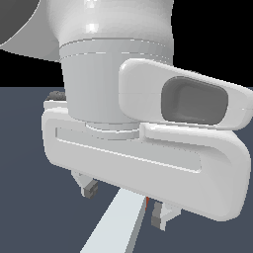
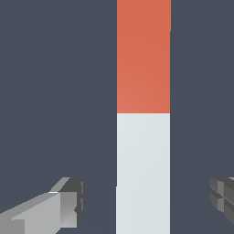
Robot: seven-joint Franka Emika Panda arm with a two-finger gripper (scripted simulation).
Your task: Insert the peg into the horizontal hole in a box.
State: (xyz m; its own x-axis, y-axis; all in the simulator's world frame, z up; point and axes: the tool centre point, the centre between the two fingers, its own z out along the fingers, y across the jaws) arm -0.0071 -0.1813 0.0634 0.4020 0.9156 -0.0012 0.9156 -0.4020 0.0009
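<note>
The peg [image 2: 143, 137] lies flat on the dark floor [image 2: 55, 91], its pale part between the spread fingers [image 2: 68, 201], which do not touch it. The gripper [image 2: 146, 201] hangs over it, jaws straddling the bar, likely so it can close on the pale part; box and hole are out of view

Claw [image 2: 146, 201] spread wide — fingers [image 2: 68, 201] pointing down.

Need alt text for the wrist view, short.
The peg, orange-red at one end and pale grey-white at the other, lies on a dark floor between the two fingers of the open gripper, which touch nothing. No box or hole is in view.
</note>
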